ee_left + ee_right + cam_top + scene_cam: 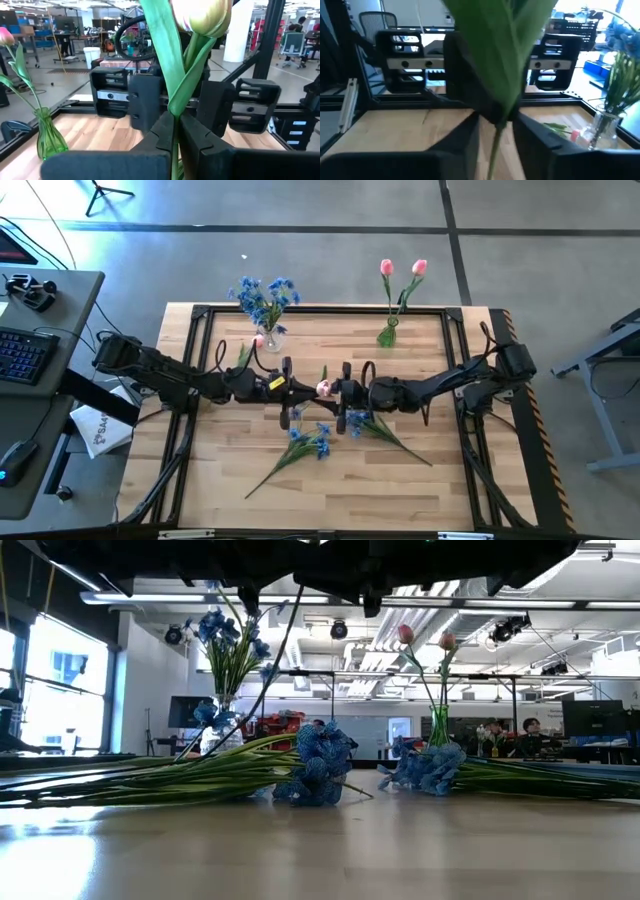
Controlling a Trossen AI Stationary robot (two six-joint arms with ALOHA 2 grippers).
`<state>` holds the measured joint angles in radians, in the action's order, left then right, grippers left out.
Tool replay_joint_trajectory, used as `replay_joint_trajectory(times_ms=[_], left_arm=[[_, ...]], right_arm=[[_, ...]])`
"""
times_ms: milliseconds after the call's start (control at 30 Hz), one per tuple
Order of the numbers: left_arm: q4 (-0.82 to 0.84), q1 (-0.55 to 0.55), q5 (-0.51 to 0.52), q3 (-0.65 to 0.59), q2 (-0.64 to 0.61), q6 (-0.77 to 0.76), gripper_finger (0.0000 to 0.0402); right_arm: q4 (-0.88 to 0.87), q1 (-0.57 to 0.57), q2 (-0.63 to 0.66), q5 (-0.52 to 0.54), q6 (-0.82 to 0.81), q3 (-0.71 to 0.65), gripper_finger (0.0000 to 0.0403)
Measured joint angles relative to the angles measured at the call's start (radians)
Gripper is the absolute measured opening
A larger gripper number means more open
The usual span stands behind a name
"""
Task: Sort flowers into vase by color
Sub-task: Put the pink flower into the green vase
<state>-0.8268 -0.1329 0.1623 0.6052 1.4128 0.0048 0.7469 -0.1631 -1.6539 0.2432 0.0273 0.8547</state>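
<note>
Tulip (200, 20) nearest, mid-desk (420, 490), stem pinched in closed left gripper (297, 387); right gripper (338, 390) closing on stem from 3 o'clock — early release drops it, tug bends stem.

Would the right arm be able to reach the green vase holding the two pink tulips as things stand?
Probably yes: the green vase stands on the right gripper's side, nothing between, though both grippers now meet at one pink tulip.
</note>
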Motion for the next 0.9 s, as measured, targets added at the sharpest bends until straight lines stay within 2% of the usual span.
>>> replay_joint_trajectory(times_ms=[100,167,300,467,600,667,767,900], left_arm=[[0.016,0.001,0.010,0.000,0.000,0.004,0.0003],[0.055,0.001,0.027,0.003,-0.005,0.024,0.0015],[0.221,0.002,0.139,0.000,-0.025,0.032,0.0058],[0.441,0.002,0.315,0.001,-0.045,-0.023,0.0099],[0.532,0.002,0.338,0.000,-0.034,-0.082,0.0109],[0.544,0.002,0.338,0.000,-0.032,-0.097,0.0110],[0.540,0.002,0.338,0.001,-0.021,-0.098,0.0110],[0.536,0.002,0.338,0.000,-0.021,-0.106,0.0110]], right_arm=[[-0.040,0.000,0.014,0.000,0.000,0.003,0.0031],[-0.118,0.000,0.046,0.016,-0.005,0.003,0.0010],[-0.372,0.005,0.165,0.148,-0.069,-0.001,0.0008],[-0.716,0.008,0.368,0.378,-0.161,-0.044,0.0005],[-0.910,0.058,0.547,0.533,-0.183,-0.046,0.0003],[-0.947,0.133,0.626,0.526,-0.163,-0.046,0.0002],[-0.958,0.281,0.721,0.437,-0.118,-0.046,0.0002],[-0.955,0.471,0.760,0.324,-0.029,-0.046,0.0001]])
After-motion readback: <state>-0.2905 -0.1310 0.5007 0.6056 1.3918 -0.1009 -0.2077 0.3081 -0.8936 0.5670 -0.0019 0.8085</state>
